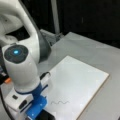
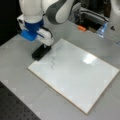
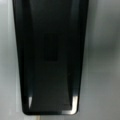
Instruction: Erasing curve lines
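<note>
The curve lines (image 2: 52, 62) are a short dark squiggle near one corner of the white board (image 2: 80, 77); in a front view they show close to the board's lower edge (image 1: 60, 102). A black eraser block (image 2: 41, 52) lies at the board's corner, partly off it, and fills the wrist view (image 3: 50, 57). My gripper (image 2: 46, 47) is open well above the eraser, under the blue and white hand. The eraser is a short way from the squiggle and does not touch it. No fingers show in the wrist view.
The board lies on a grey table (image 2: 22, 75). An orange object (image 2: 81, 28) and a bluish clear item (image 2: 102, 30) sit at the table's far side. A black perforated surface (image 2: 15, 105) borders the table. The arm's body (image 1: 22, 67) hides the board's near corner.
</note>
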You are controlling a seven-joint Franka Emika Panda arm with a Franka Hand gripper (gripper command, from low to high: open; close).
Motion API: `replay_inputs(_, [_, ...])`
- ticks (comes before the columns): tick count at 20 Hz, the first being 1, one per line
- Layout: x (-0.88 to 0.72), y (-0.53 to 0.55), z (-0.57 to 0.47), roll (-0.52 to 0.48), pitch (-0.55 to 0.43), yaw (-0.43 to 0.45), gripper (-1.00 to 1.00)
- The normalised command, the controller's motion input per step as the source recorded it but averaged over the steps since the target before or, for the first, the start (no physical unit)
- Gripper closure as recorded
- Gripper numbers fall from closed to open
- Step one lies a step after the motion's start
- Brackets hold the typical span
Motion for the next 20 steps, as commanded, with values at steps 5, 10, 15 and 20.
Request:
replay_inputs(5, [0.11, -0.09, -0.11, 0.093, -0.053, 0.060, -1.00])
replay_inputs(10, [0.10, -0.09, -0.10, 0.112, -0.061, 0.036, -1.00])
replay_inputs(15, [0.09, -0.11, -0.12, 0.128, -0.066, 0.025, -1.00])
replay_inputs(20, [0.08, -0.13, -0.08, 0.155, -0.061, 0.026, -1.00])
